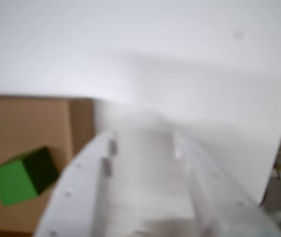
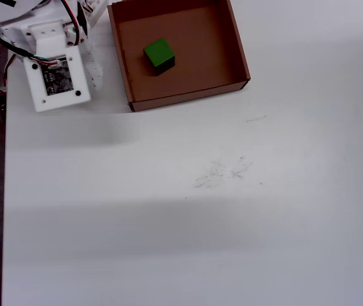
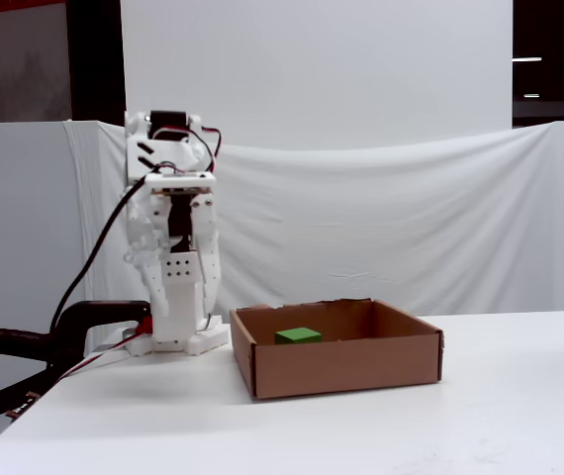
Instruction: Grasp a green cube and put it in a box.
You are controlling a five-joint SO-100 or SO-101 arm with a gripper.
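The green cube [image 2: 158, 54] lies on the floor of the brown cardboard box [image 2: 188, 97], toward its left half in the overhead view. In the wrist view the cube [image 1: 22, 177] sits on the box floor [image 1: 22, 123] at lower left. In the fixed view it [image 3: 298, 335] shows just above the box's front wall [image 3: 341, 371]. My gripper [image 1: 144, 140] is blurred, its white fingers stand apart with nothing between them. It hangs pointing down just left of the box in the overhead view [image 2: 97, 80] and in the fixed view [image 3: 185, 322], clear of the cube.
The arm's base and cables [image 3: 84, 327] stand at the table's left edge [image 2: 4, 191]. A white cloth backdrop [image 3: 381, 218] hangs behind the table. White tabletop [image 2: 232, 210] spreads in front of and to the right of the box.
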